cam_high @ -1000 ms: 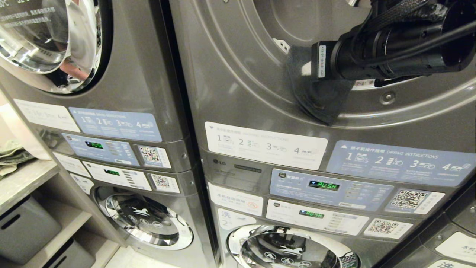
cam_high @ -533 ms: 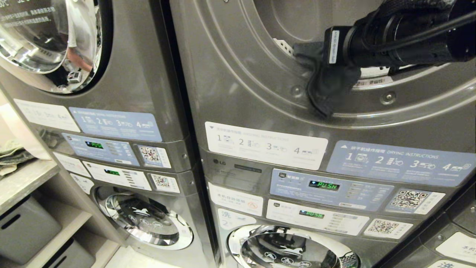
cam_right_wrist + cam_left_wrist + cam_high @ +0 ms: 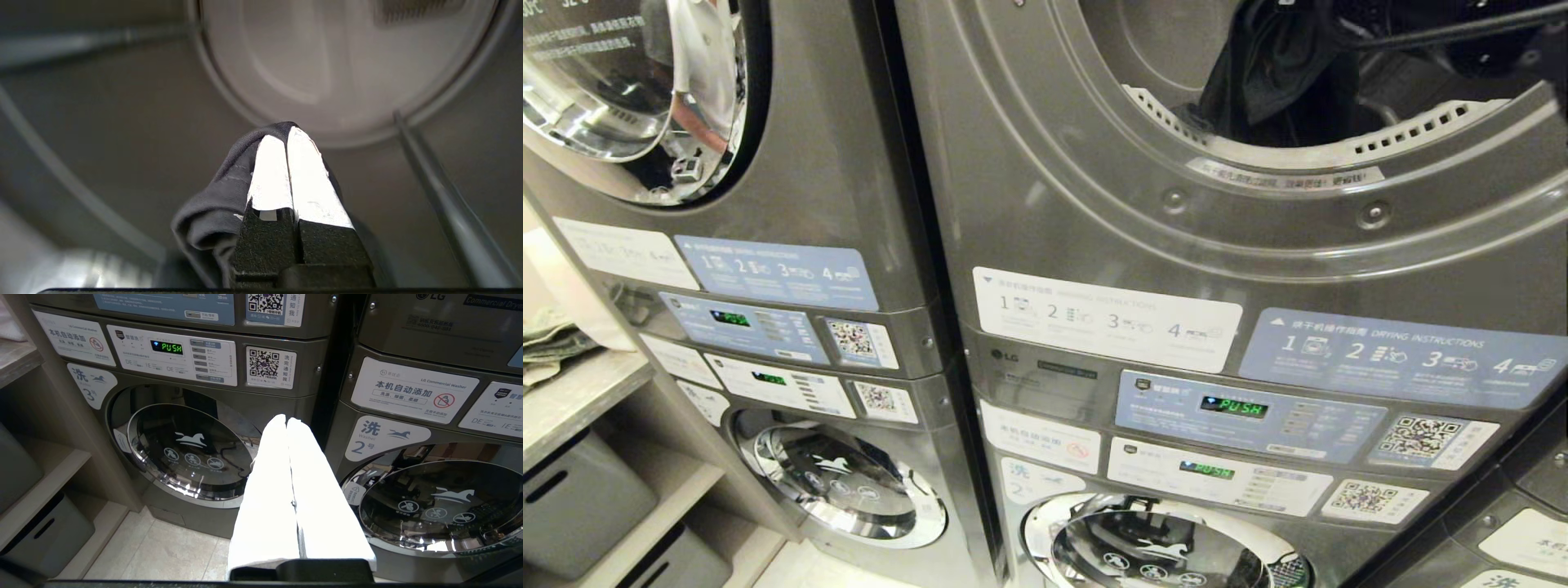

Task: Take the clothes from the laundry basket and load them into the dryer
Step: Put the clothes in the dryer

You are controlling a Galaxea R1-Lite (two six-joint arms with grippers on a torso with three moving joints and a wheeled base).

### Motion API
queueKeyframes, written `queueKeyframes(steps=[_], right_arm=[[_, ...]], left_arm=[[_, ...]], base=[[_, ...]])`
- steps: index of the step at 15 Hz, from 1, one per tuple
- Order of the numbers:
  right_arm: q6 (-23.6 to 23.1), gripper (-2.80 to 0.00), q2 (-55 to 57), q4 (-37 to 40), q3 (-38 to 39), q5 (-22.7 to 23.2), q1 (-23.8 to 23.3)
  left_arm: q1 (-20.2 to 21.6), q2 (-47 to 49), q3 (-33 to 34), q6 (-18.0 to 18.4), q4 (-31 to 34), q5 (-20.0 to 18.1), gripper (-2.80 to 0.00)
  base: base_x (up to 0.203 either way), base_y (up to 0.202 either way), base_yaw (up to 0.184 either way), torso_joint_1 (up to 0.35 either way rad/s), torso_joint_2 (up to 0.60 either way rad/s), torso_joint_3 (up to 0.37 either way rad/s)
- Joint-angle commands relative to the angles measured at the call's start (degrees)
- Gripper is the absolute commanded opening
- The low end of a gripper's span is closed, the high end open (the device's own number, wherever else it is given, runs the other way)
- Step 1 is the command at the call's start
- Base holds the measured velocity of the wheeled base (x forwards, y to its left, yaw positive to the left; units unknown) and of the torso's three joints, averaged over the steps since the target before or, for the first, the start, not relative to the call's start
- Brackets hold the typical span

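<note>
1. Your right gripper [image 3: 288,139] is clamped on a dark grey garment [image 3: 212,212], reaching inside the dryer drum [image 3: 122,122].
2. Garment's soft, light and limp; it hangs from the pinched fold, so take it by a bunched fold.
3. Fine knit fabric, matte; the drum is smooth grey metal with curved ribs.
4. Left gripper [image 3: 287,420] is pressed together, empty, parked low by the washers [image 3: 192,453].

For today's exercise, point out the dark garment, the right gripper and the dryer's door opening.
dark garment [image 3: 212,204], right wrist view, bunched fold.
right gripper [image 3: 289,141], right wrist view, shut fingertips.
dryer door opening [image 3: 1282,155], head view, lower rim.
</note>
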Motion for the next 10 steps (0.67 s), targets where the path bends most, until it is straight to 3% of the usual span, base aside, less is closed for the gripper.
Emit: queueKeyframes(steps=[1,4,6,7,10], right_arm=[[-1.09,-2.80,6.18,-7.01,0.12,-0.12,-0.18],[-5.32,-2.80,10.27,-8.66,-0.29,0.59,-2.53],[-5.46,-2.80,10.66,-7.95,-0.30,1.65,-3.98],[-5.37,0.00,10.32,-7.92,-0.22,2.06,-4.14],[-5.43,0.00,8.62,-7.77,-0.22,3.18,-4.34]], left_arm=[[0.00,-0.09,0.00,-0.03,-0.01,0.01,-2.80],[0.00,-0.09,0.05,-0.03,-0.01,0.01,-2.80],[0.00,-0.09,0.00,-0.03,-0.01,0.01,-2.80],[0.00,-0.09,0.00,-0.03,-0.01,0.01,-2.80],[0.00,-0.09,0.03,-0.03,-0.01,0.01,-2.80]], base=[[0.000,0.000,0.000,0.000,0.00,0.000],[0.000,0.000,0.000,0.000,0.00,0.000],[0.000,0.000,0.000,0.000,0.00,0.000],[0.000,0.000,0.000,0.000,0.00,0.000],[0.000,0.000,0.000,0.000,0.00,0.000]])
